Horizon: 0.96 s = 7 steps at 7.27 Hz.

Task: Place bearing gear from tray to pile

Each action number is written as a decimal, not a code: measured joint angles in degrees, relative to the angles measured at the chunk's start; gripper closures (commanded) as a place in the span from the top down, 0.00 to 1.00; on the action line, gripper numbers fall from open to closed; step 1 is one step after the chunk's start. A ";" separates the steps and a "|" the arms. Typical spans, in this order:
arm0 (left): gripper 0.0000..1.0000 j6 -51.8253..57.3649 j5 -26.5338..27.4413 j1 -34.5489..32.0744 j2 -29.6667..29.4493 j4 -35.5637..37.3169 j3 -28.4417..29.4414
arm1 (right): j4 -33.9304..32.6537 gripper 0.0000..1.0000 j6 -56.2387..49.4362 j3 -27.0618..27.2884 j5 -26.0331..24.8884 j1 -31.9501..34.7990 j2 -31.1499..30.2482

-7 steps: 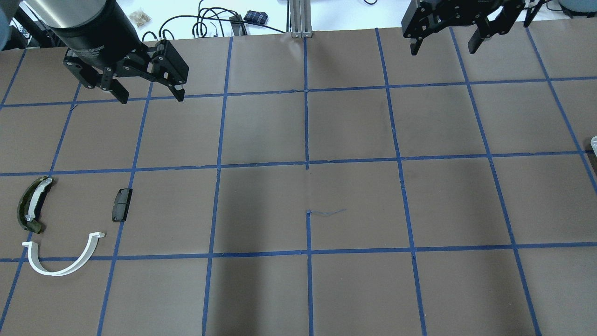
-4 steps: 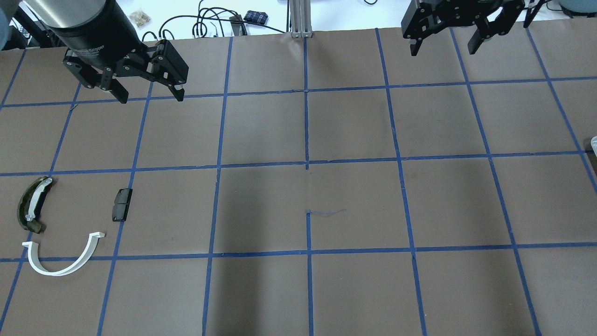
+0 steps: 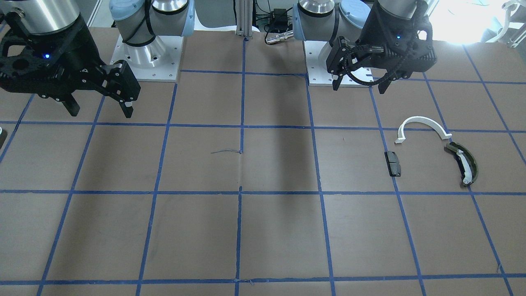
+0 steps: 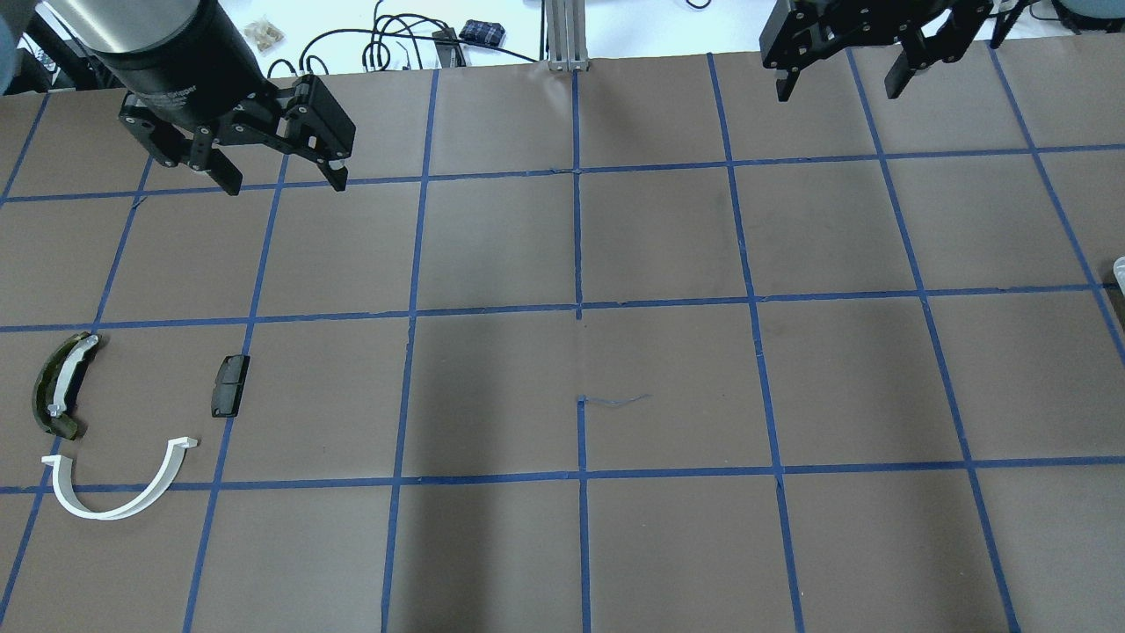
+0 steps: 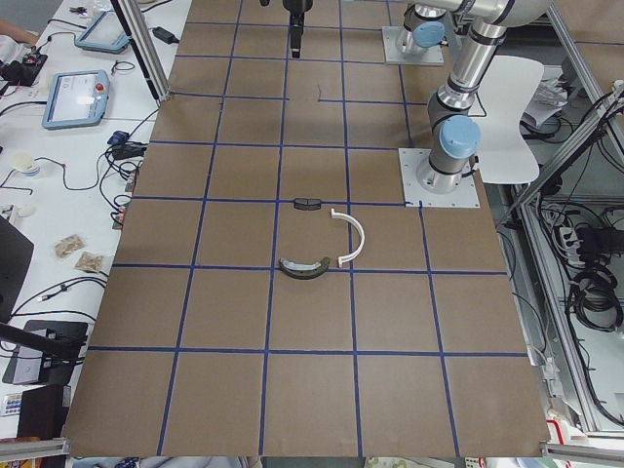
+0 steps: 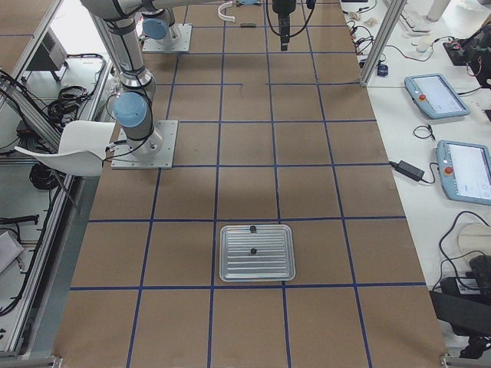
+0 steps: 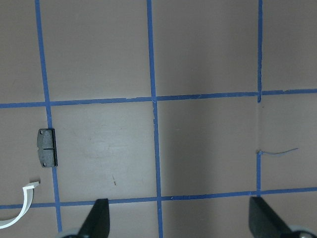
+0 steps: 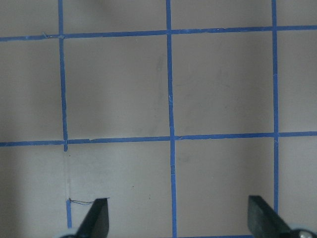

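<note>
Left gripper (image 4: 284, 185) and right gripper (image 4: 838, 90) hover high, fingers spread, empty. Bearing gear (image 6: 251, 251), I judge, lies in tray (image 6: 270, 264) at the counter's (image 4: 492, 237) right end; pile (image 4: 105, 514) sits left. Right arm is nearer for pickup.

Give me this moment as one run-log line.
left gripper open, empty | right gripper open, empty | tray: two small parts | pile: three parts

On the tray (image 6: 230, 264), lower middle of the right-side view, I can't identify two tiny dark parts (image 6: 252, 229). My left wrist view crops the white half-ring arc (image 7: 23, 206) at lower left.
</note>
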 measured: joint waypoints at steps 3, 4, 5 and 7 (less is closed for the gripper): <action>1.00 0.00 -0.03 0.00 0.05 0.00 0.03 | 2.60 1.00 -12.67 -0.35 -2.41 -8.03 -0.77; 1.00 0.00 -0.03 0.00 0.06 0.00 0.03 | 2.64 1.00 -20.38 -0.41 -5.13 -10.32 -0.87; 1.00 0.00 -0.03 0.00 0.06 0.00 0.03 | 2.57 1.00 -27.73 -0.45 -6.32 -13.22 -0.89; 1.00 0.00 -0.03 0.00 0.06 0.00 0.03 | 2.65 1.00 -42.12 -0.45 -4.67 -22.33 -0.87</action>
